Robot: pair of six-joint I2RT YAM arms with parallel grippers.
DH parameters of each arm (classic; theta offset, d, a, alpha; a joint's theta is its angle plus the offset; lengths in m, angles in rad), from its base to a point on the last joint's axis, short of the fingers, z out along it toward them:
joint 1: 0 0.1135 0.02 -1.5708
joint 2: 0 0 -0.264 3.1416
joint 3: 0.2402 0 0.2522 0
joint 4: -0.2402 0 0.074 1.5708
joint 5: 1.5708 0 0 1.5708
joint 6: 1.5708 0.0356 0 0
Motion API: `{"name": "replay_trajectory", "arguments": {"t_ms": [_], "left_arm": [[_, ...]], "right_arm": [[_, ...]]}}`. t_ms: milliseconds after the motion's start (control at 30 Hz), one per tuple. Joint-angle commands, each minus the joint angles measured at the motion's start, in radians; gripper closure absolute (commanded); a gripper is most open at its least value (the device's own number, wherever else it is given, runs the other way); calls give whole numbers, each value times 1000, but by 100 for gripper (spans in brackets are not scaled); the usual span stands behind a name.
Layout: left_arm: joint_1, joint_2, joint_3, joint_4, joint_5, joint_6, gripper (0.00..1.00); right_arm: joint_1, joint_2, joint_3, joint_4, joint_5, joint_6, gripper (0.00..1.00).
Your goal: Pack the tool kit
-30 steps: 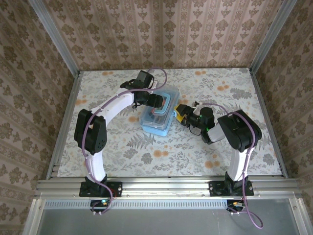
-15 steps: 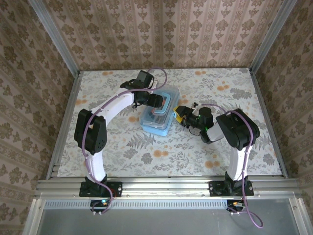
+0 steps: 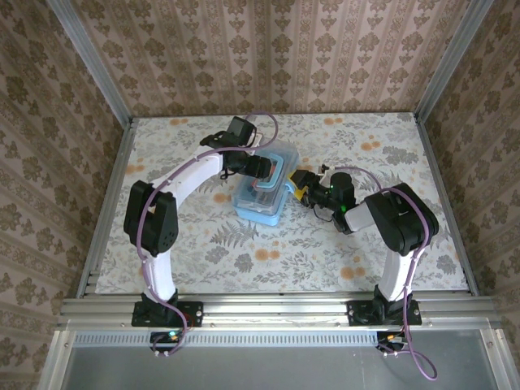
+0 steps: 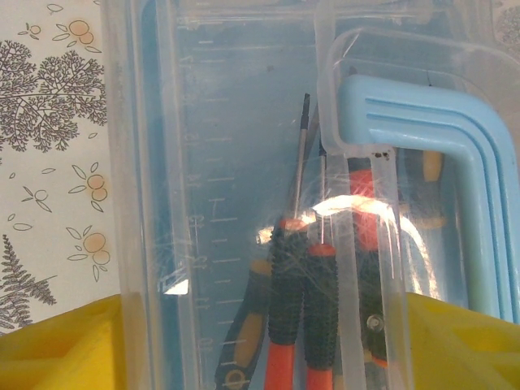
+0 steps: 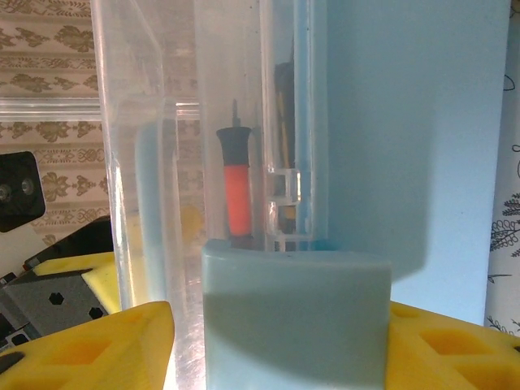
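Screwdrivers (image 4: 296,325) in, I'm latching the case (image 3: 262,205): left claw (image 3: 264,169) straddles it, grip can't tell, right claw (image 3: 299,188) spread loose around the latch (image 5: 296,317), next squeeze it home

Left arm (image 3: 162,276), right arm (image 3: 394,276): white links, black joints, purple cables (image 3: 268,122), yellow gripper pads (image 4: 57,345).

brown damask wallpaper walls (image 3: 268,57), pale floral tabletop (image 3: 244,260), aluminium frame rails (image 3: 276,309), soft even light
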Motion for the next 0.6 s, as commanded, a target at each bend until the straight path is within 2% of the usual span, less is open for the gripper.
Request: {"name": "replay_trajectory", "arguments": {"t_ms": [0,200,433,567], "left_arm": [[-20,119,-66,-150,104,-24,65],[-20,117,-67,-149,102,-24,65],[-20,121,-66,-151,104,-23,65],[-20,121,-68,-149,104,-23,65]], "right_arm": [[4,-26,14,3,-3,-25,40],[-2,-29,-16,40,11,-9,42],[-6,-42,-24,33,12,-12,38],[-5,-37,-27,39,14,-11,42]]}}
